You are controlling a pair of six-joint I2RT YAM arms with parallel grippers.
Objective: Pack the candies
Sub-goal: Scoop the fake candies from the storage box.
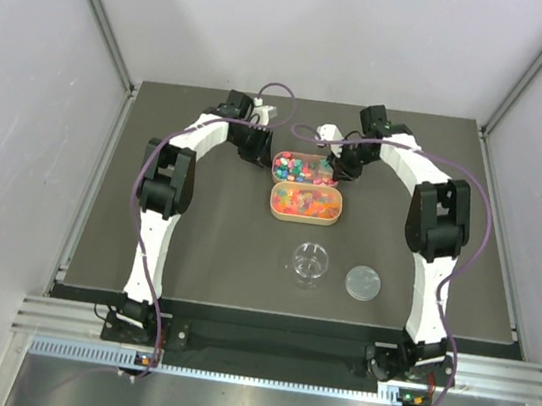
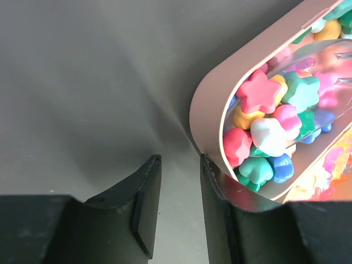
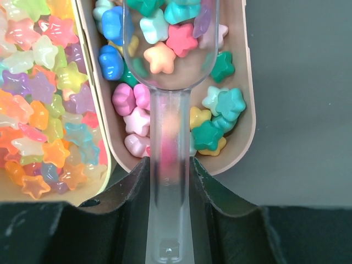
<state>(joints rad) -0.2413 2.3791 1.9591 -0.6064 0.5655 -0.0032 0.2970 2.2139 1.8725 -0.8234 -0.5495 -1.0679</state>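
Pinching the handle of the clear plastic scoop in the right end effector, carrying a few pastel star-shaped candies in the bowl over the pink oval tray heaped with more. Holding the left end effector spread and empty, right at that tray's rounded end. Leaving the clear round jar well apart on the dark bench, nearer the arm bases.

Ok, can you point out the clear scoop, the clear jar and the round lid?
clear scoop [image 3: 169,165]: right wrist view, on the middle of its handle.
clear jar [image 1: 310,262]: top external view, on its centre, seen from above.
round lid [image 1: 363,282]: top external view, on its flat centre.
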